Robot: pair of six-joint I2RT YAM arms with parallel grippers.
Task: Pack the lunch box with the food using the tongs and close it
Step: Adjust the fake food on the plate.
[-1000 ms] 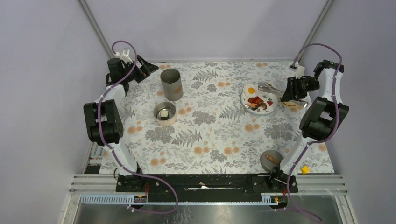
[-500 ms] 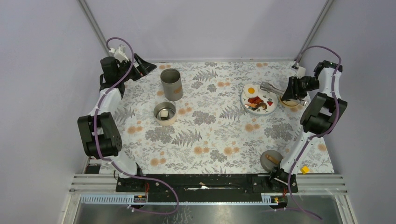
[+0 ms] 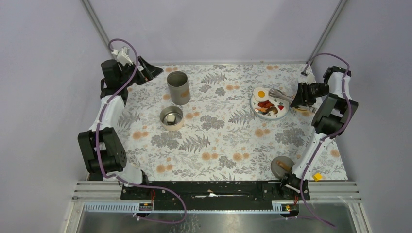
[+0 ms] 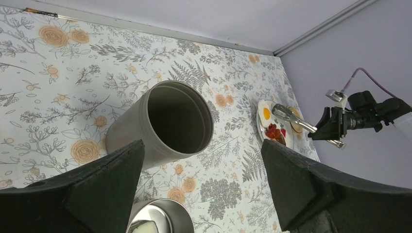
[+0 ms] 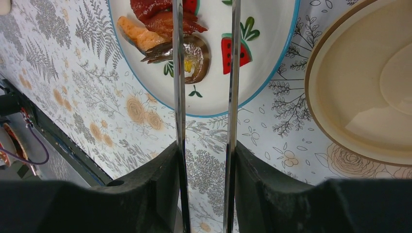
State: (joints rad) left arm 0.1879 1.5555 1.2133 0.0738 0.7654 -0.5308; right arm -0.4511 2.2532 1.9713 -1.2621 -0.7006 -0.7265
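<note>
My right gripper (image 3: pixel 300 97) is shut on the slim silver tongs (image 3: pixel 282 92), its pads pressing the two arms (image 5: pixel 178 73) from outside. The arms stay apart and reach over the white plate (image 5: pixel 262 29); their tips run off the top of the right wrist view. On the plate lie a fried egg (image 3: pixel 261 93), red pieces (image 5: pixel 150 7), an orange piece (image 5: pixel 138 31) and a brown piece (image 5: pixel 194 56). The tall grey lunch box cylinder (image 3: pixel 178 87) stands upright and uncovered at the back left. My left gripper (image 3: pixel 148 73) hovers open to the left of it, holding nothing.
A low round tin (image 3: pixel 171 117) with something white inside sits in front of the cylinder. A beige round lid (image 5: pixel 369 82) lies right of the plate, under my right wrist. A grey disc (image 3: pixel 282 166) rests by the right arm's base. Walls close in the back and sides.
The left arm has drawn its open gripper a little left and back. The right gripper has shifted slightly left with the tongs, still over the plate.
</note>
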